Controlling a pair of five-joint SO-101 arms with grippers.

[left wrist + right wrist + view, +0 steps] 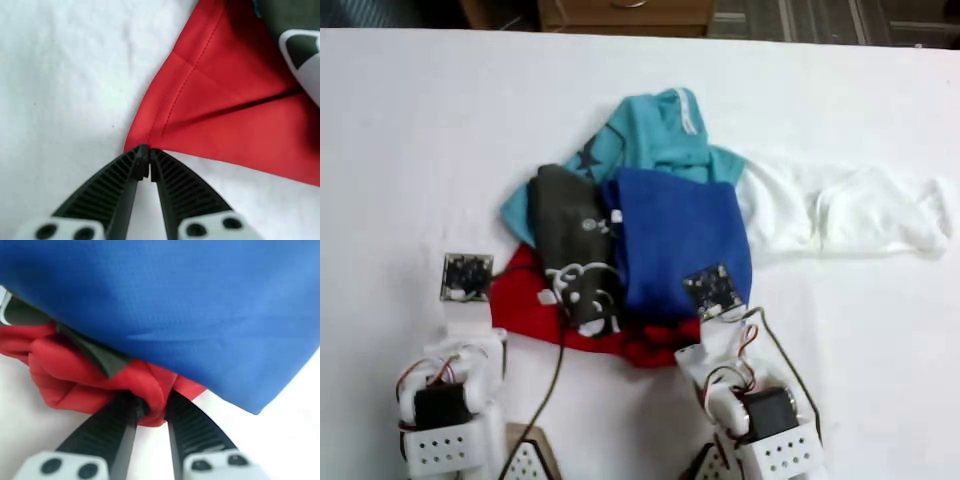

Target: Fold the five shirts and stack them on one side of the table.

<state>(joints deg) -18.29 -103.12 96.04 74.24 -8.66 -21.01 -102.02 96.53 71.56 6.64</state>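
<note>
The left arm's jaws are pinched shut on a corner of the red shirt [240, 115]. The right arm's jaws clamp a bunched fold of the same shirt, just under the blue shirt [175, 300]. The white surface [410, 150] spreads around both. Beyond the jaws lie the white shirt [840, 215], out past the right pair, the teal shirt [655, 135], and the dark shirt [565, 225] between the two pairs. Behind the surface's far edge stands wooden furniture [625, 12].

Blue shirt [680, 235], black shirt [570, 235], teal shirt [655, 130], red shirt [520, 295], white shirt [840, 210] lie overlapping.
</note>
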